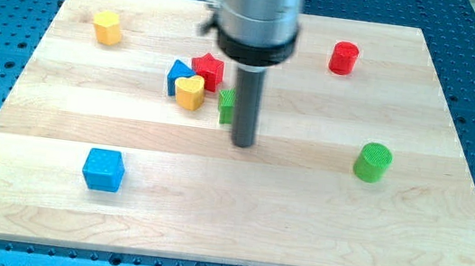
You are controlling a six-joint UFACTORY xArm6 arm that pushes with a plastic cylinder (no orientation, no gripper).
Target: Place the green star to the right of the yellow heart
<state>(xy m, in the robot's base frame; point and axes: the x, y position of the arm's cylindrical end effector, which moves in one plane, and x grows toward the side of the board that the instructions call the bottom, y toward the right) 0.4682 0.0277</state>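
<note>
The yellow heart (190, 93) lies left of the board's middle, with a red star (208, 69) and a blue block (177, 76) touching it above. The green star (225, 105) lies just to the heart's right, mostly hidden behind my rod. My tip (242, 143) rests on the board just right of and below the green star, close against it.
A yellow block (107, 27) sits at the view's top left, a red cylinder (344, 58) at the top right, a green cylinder (372, 161) at the right, and a blue cube (104, 169) at the bottom left. The wooden board (298, 231) lies on a blue perforated table.
</note>
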